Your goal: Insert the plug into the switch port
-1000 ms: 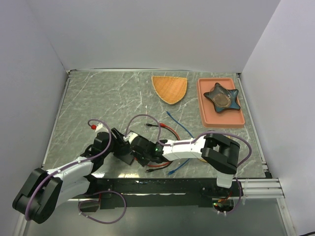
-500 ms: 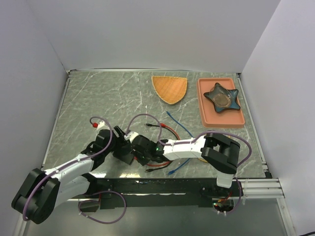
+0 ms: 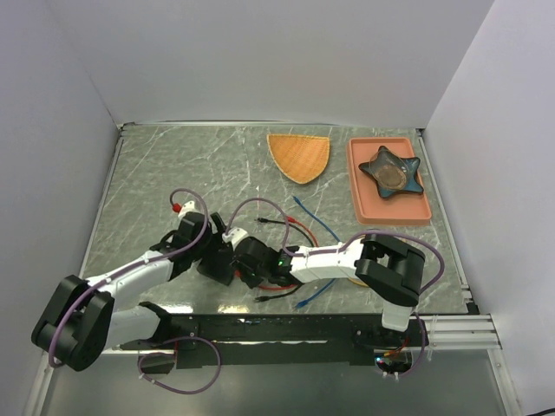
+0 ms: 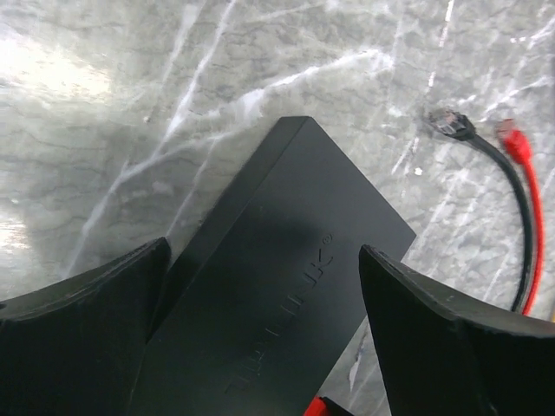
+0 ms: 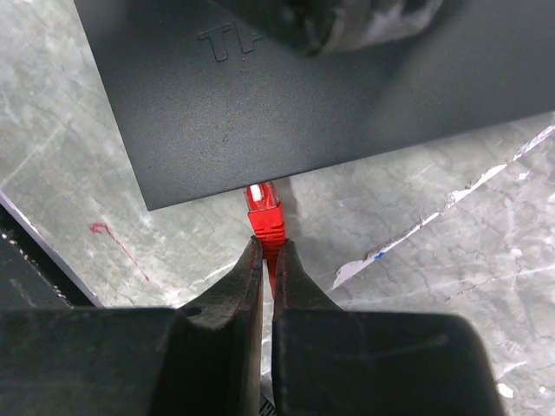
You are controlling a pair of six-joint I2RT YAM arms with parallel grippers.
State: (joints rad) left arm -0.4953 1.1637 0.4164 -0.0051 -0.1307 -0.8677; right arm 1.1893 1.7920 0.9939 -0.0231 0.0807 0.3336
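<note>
Left gripper (image 4: 262, 250): fingers spread wide, straddling flat matte-black rectangular box (image 4: 295, 199) on grey marble-patterned table (image 4: 104, 130), near side, left of centre. Probably there to brace box against push; contact with box sides unclear.
Red clear-tipped cable plug (image 5: 263, 208): nose at box's long edge, where switch port sits. Which socket and how deep, cannot tell.
Right gripper (image 5: 267, 253): fingers pressed together on plug's rear, in line with it for straight push.

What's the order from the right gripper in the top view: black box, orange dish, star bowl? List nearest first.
1. The black box, just ahead of the right gripper.
2. The orange dish, far centre.
3. The star bowl, far right.
</note>
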